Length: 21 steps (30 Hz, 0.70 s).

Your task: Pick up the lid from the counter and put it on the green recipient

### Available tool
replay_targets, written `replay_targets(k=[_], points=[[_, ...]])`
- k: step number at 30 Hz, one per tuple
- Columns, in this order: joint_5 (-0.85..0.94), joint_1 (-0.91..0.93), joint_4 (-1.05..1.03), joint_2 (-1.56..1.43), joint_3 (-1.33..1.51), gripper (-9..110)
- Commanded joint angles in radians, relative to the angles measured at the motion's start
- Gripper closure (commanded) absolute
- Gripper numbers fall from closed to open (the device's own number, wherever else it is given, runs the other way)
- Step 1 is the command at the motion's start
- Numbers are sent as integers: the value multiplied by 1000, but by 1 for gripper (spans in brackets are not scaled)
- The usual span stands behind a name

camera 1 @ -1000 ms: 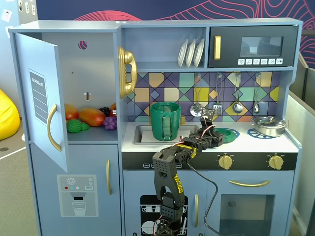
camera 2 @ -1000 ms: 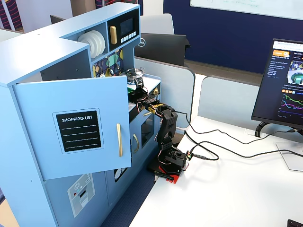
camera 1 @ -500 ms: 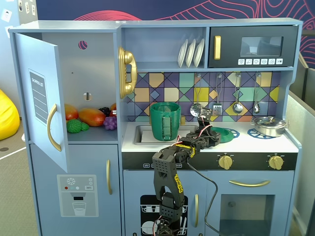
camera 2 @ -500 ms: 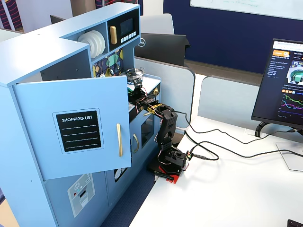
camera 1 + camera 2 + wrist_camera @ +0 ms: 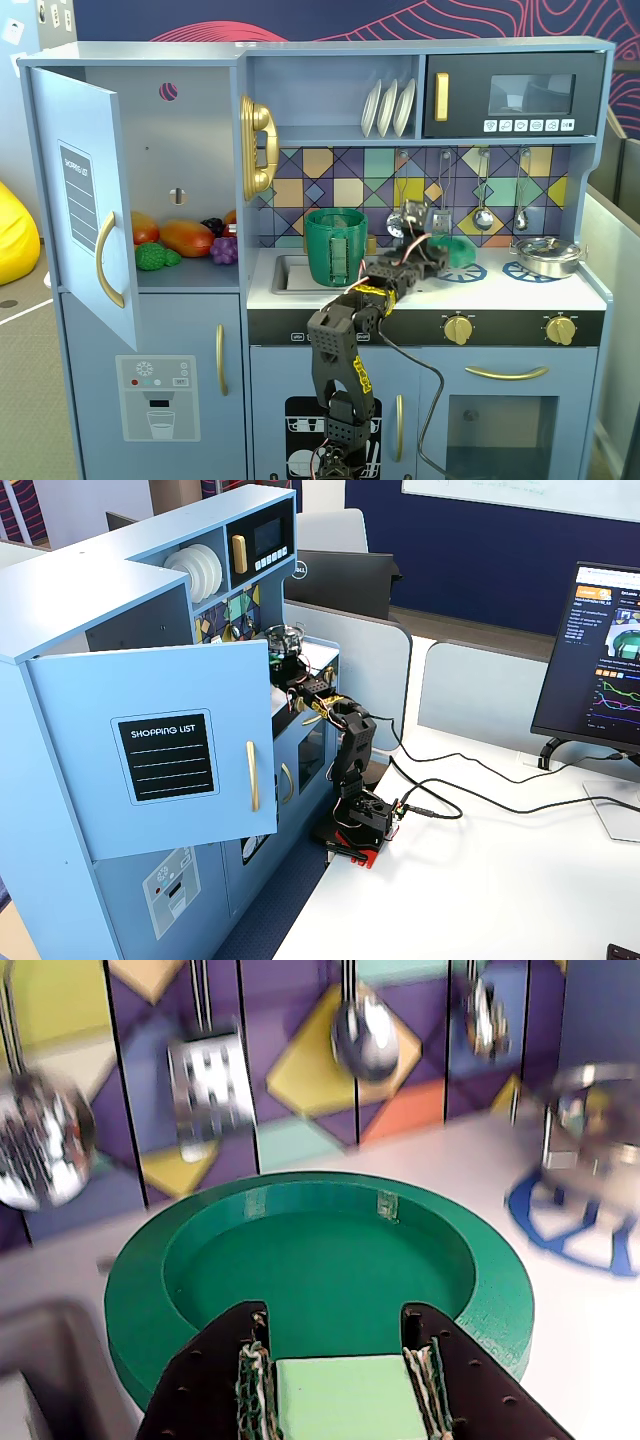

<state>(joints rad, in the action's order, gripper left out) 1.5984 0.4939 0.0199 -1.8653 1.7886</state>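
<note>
Gripper (image 5: 341, 1375) pinches the lid's (image 5: 320, 1260) pale green knob (image 5: 350, 1400) between both fingers. Wrist view: lid is round, no long axis, hollow face toward the camera. A fixed view: lid (image 5: 455, 250) tilted over the blue burner ring (image 5: 470, 271), right of the green recipient (image 5: 336, 246) — apart.

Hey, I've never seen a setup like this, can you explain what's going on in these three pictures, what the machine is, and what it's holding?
It is a small black robot arm reaching into a blue toy kitchen. One fixed view faces the kitchen; another looks from the side across a white desk with a monitor. The wrist view rides on the arm. On the counter stand the green recipient, a tall pot, and to the right a silver pan on a blue burner ring. The end effector grips the pale green knob of the lid, a round green disc; the wrist view shows it tilted up.
</note>
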Motion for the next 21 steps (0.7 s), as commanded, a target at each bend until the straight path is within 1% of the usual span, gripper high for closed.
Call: replay_targets(k=[1, 7, 10, 21], points=[[20, -40, -101, -160, -167, 101], [55, -141, -288, -252, -298, 101], [75, -213, -342, -273, -345, 101], [107, -388, -388, -241, -396, 101]])
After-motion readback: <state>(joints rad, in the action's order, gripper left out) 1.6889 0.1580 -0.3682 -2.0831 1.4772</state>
